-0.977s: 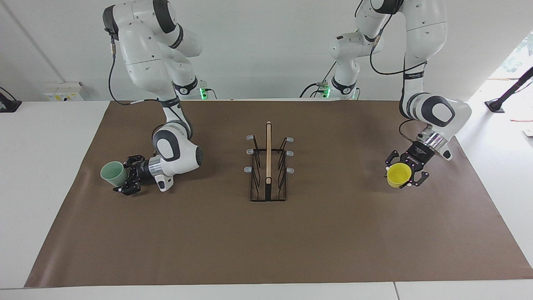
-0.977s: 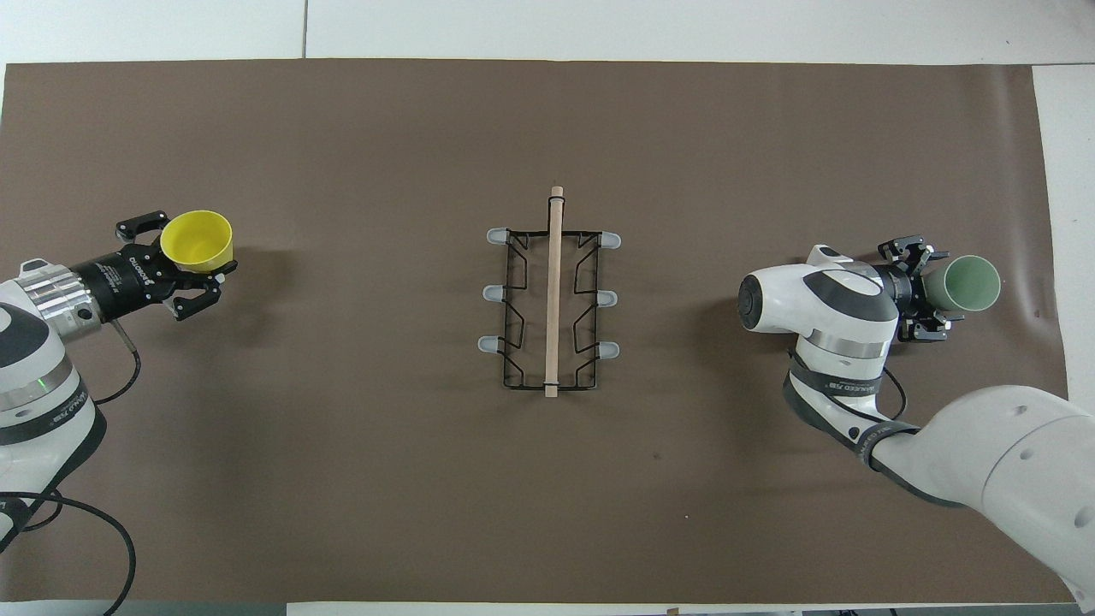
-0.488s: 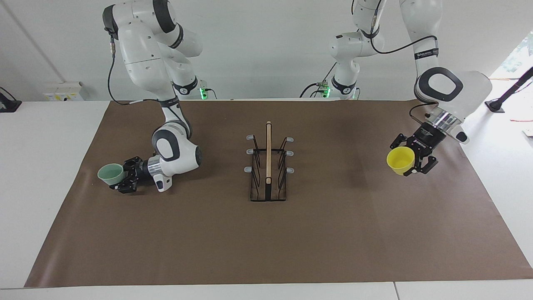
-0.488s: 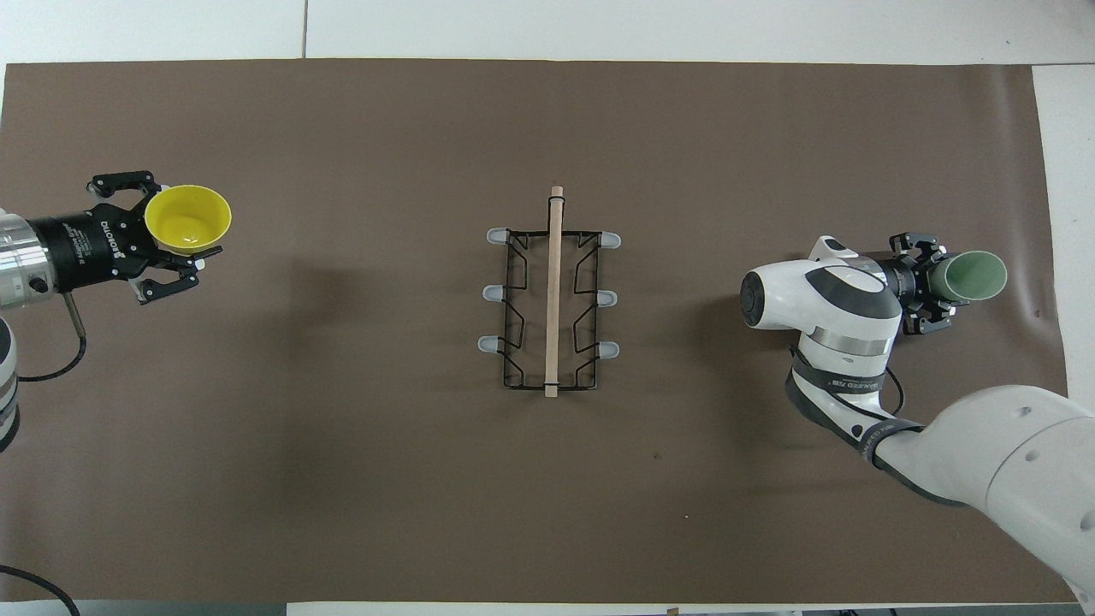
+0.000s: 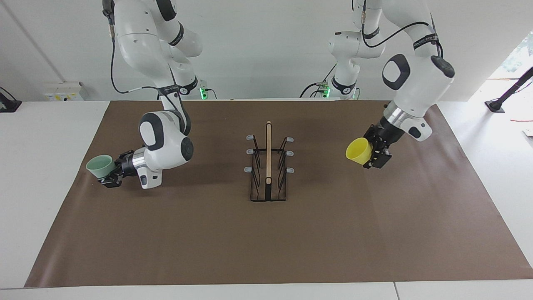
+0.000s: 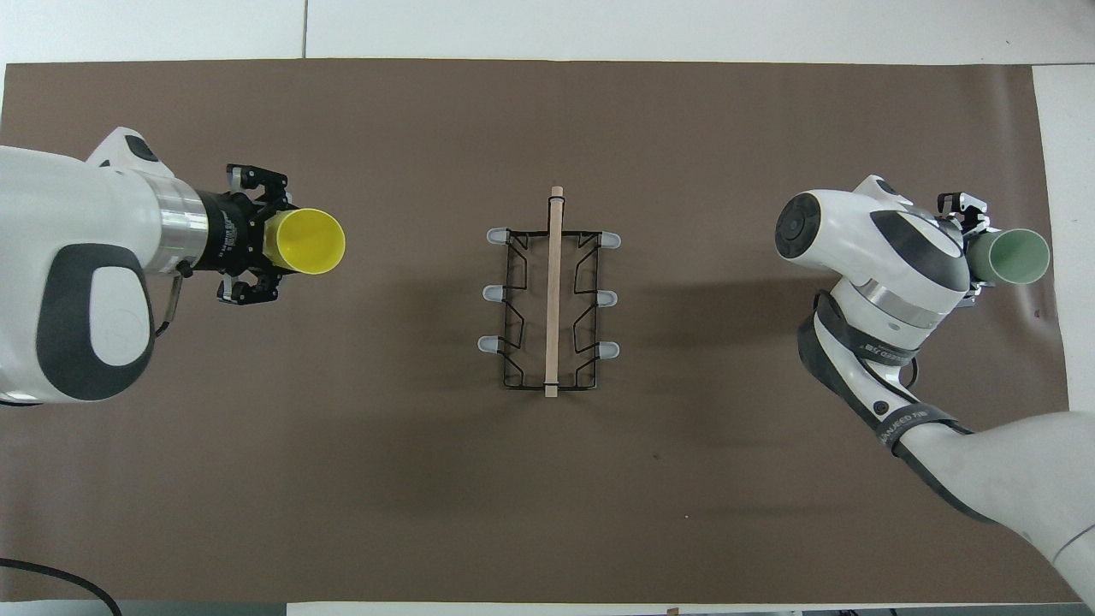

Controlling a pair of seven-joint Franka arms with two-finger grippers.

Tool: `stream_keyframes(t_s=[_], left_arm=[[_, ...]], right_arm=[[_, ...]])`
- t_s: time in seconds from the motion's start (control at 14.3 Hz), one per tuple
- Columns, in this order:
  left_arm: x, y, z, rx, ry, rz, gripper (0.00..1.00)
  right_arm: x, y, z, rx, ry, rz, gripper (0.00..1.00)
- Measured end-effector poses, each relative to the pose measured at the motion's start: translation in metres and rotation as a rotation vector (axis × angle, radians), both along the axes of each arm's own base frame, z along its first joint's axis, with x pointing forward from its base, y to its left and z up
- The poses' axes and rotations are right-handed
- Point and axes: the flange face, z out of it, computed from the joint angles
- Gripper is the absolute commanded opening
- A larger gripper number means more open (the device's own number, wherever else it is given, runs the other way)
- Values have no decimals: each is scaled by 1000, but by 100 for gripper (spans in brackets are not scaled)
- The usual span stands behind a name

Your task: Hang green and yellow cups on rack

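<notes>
Right gripper (image 5: 109, 175): raised over the mat (image 5: 266, 233) at the right arm's end, fingers clasped on the green cup's base.
Green cup (image 5: 100, 165): held tipped on its side, mouth turned away from the rack; in the overhead view (image 6: 1018, 257) it hangs above the mat's edge strip.
Rack (image 5: 268, 166): stands mid-mat between the two arms, wooden bar (image 5: 268, 152) running toward and away from the robots, all six grey-capped prongs bare.
Yellow cup (image 5: 358, 150): in the air, tipped sideways, mouth toward the rack, well apart from it.
Left gripper (image 5: 377, 148): up over the mat between the rack and the left arm's end, fingers clamped around the yellow cup's base.
</notes>
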Motion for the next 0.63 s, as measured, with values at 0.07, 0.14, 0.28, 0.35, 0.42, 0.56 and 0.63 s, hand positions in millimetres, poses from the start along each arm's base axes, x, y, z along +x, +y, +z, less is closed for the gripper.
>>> stream_keyframes(t_s=[0.07,0.14,0.28,0.35,0.42,0.56,0.63], left_arm=[[-7,-22,-1,67,-8,-32,0],[-14,-42,-3,125,-15,-55,0],[-30,-79,-7,256,-38,-89,0],[-38,-97,-11,311,-56,-91,0],[-47,-114,-15,354,-70,-88,0],[-66,-147,-26,421,-88,-112,0],[-78,-163,-31,436,-91,-125,0]], right_arm=[[-2,-1,18,36,-20,-31,0],[-4,-4,30,58,-35,-52,0],[-6,-7,39,98,-51,-85,0],[-6,-6,40,128,-60,-106,0],[-4,-5,42,165,-74,-133,0],[2,-10,55,257,-112,-215,0],[5,-21,63,309,-137,-269,0]])
